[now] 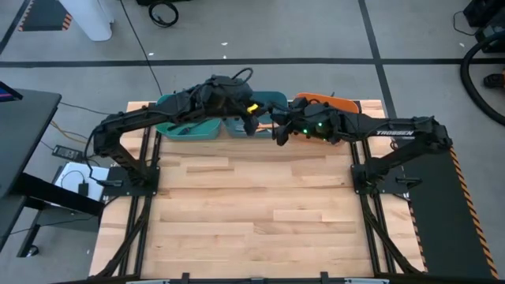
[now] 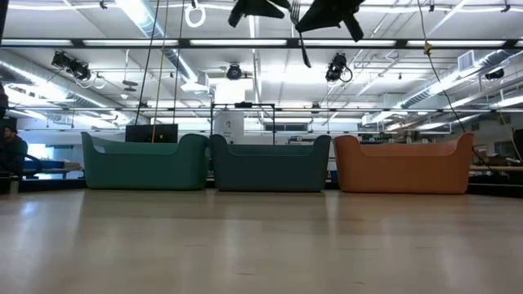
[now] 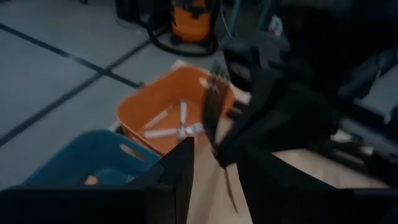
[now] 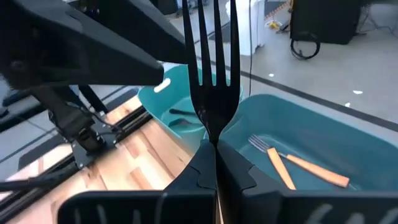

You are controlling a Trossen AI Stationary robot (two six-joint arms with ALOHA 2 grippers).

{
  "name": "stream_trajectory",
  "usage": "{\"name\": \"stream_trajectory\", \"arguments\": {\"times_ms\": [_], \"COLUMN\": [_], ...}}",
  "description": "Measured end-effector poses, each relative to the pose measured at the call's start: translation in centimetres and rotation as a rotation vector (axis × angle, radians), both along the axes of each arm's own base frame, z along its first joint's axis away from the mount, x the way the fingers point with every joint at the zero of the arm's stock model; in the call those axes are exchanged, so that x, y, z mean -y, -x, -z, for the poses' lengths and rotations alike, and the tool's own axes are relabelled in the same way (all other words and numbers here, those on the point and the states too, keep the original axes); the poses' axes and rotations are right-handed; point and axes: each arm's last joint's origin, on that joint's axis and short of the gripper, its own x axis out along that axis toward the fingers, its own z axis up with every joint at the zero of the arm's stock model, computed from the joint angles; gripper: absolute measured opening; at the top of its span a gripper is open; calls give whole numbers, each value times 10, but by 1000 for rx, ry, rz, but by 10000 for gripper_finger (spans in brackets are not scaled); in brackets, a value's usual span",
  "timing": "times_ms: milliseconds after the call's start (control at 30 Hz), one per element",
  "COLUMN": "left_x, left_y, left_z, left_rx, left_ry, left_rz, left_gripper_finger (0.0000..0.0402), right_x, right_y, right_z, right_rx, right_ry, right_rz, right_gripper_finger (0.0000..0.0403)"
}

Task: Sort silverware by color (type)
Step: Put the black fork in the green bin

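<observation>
A black fork (image 4: 211,74) stands in my right gripper (image 4: 216,149), tines above the fingertips; the low view shows it hanging below the gripper (image 2: 304,45), high above the table. My right gripper (image 1: 278,136) hovers by the near rim of the dark teal middle bin (image 2: 270,167). My left gripper (image 1: 252,122) is right beside it, open; the fork's handle end (image 3: 230,193) shows between its fingers. An orange-handled fork (image 4: 298,165) lies in the middle bin, a black utensil (image 4: 180,112) in the teal bin (image 2: 147,163), and white utensils (image 3: 177,127) in the orange bin (image 2: 404,163). My right gripper pinches the black fork between its two fingers at the neck just below the tines (image 4: 211,127). The fingers lie across the fork, slanting downward. The fork is lifted clear, with tines and handle end free.
The three bins stand side by side along the table's far edge (image 1: 260,101). Both arms meet above the middle bin's near rim. The wooden tabletop (image 1: 252,213) spreads out nearer than the bins.
</observation>
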Motion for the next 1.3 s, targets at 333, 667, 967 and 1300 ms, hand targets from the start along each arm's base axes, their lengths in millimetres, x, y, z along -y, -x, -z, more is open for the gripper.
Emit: {"name": "stream_trajectory", "arguments": {"times_ms": [333,667,967,1300], "left_x": [-10,-23,-32,-79], "left_y": [-15,-17,-13,30], "left_z": [18,24,25,45], "left_rx": [-47,-70,-108,-542], "left_ry": [-8,-43,-105,-254], "left_rz": [29,22,21,-71], "left_gripper_finger": [127,30,11,10], "right_x": [7,11,18,33], "right_y": [-18,-17,-16,-13], "right_z": [11,11,11,12], "right_rx": [0,-2,-33,-112], "right_ry": [-9,-9,46,149], "right_rz": [-37,-27,-68,-58], "right_gripper_finger": [1,5,43,102]}}
